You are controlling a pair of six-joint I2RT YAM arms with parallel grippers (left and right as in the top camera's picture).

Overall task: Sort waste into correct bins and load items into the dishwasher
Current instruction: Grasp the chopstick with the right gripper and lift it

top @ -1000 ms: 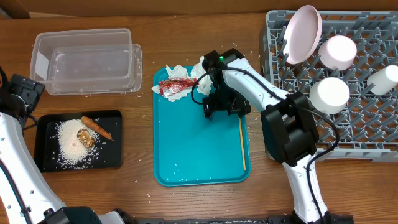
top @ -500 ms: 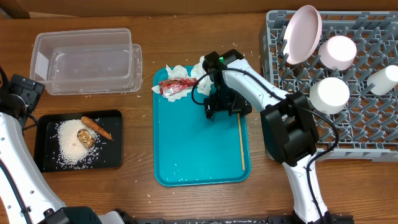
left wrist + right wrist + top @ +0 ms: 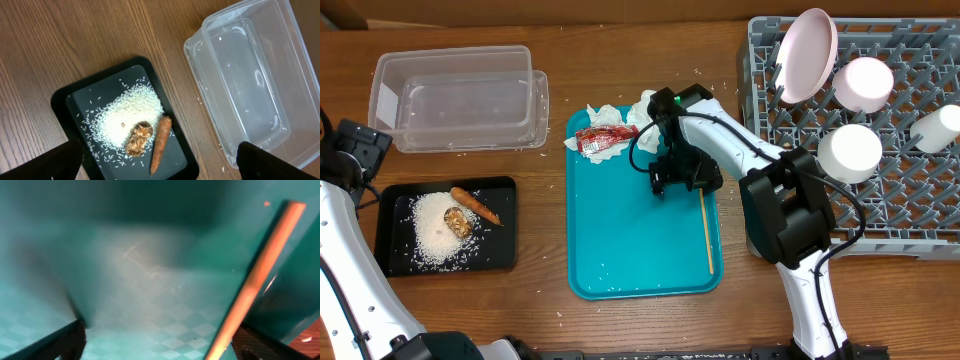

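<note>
The thin wooden chopstick (image 3: pixel 706 232) lies along the right side of the teal tray (image 3: pixel 630 240). My right gripper (image 3: pixel 680 180) is low over the tray at the chopstick's far end. In the right wrist view it (image 3: pixel 160 332) stands open, with the chopstick (image 3: pixel 260 270) just inside the right finger. Crumpled napkins (image 3: pixel 610 118) and a red wrapper (image 3: pixel 600 138) sit at the tray's far end. My left gripper (image 3: pixel 159 149) hangs open above the black tray (image 3: pixel 62 95), which holds rice (image 3: pixel 130 112), a brown lump (image 3: pixel 139 140) and a carrot piece (image 3: pixel 160 142).
The clear tub (image 3: pixel 460 95) stands beyond the black tray (image 3: pixel 390 195). At the right, the grey dish rack (image 3: pixel 920 200) holds a plate (image 3: pixel 807 55), two bowls (image 3: pixel 865 83) (image 3: pixel 850 152) and a cup (image 3: pixel 935 128). Rice grains dot the wood.
My right gripper has barely moved from its place over the chopstick, whose far end has moved a little left. Its jaws look a touch narrower. The left arm has not moved.
</note>
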